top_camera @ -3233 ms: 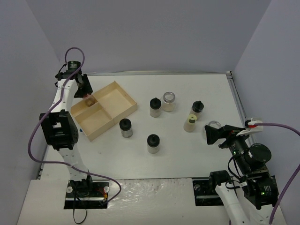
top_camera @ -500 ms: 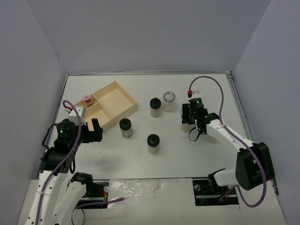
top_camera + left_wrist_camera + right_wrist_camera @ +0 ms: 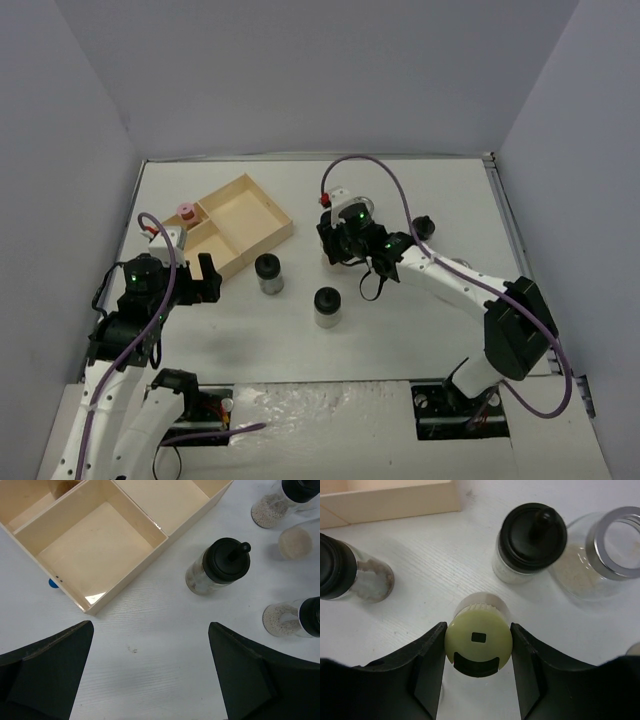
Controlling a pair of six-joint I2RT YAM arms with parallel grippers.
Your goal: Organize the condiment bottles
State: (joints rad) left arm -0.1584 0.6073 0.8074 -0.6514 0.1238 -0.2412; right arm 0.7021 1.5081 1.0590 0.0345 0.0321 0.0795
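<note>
My right gripper (image 3: 478,645) is shut on a yellow-green-capped bottle (image 3: 478,641), lifted over the table just in front of a black-capped bottle (image 3: 532,537) and a silver-lidded jar (image 3: 615,545). From above, the right gripper (image 3: 338,248) hides the held bottle. Other black-capped bottles stand at the centre left (image 3: 267,270), the centre (image 3: 327,303) and the right (image 3: 423,228). A pink-capped jar (image 3: 186,212) sits in the wooden tray (image 3: 250,205). My left gripper (image 3: 150,680) is open over bare table, near the tray's front corner (image 3: 87,607).
The wooden tray (image 3: 100,540) has several open compartments. In the left wrist view a black-capped bottle (image 3: 225,562) stands just right of the tray. The right arm (image 3: 450,280) stretches across the table's right half. Grey walls enclose the table.
The right arm has swung left across the table with the yellow-green-capped bottle in its shut gripper. The left arm has hardly moved over the last half second.
</note>
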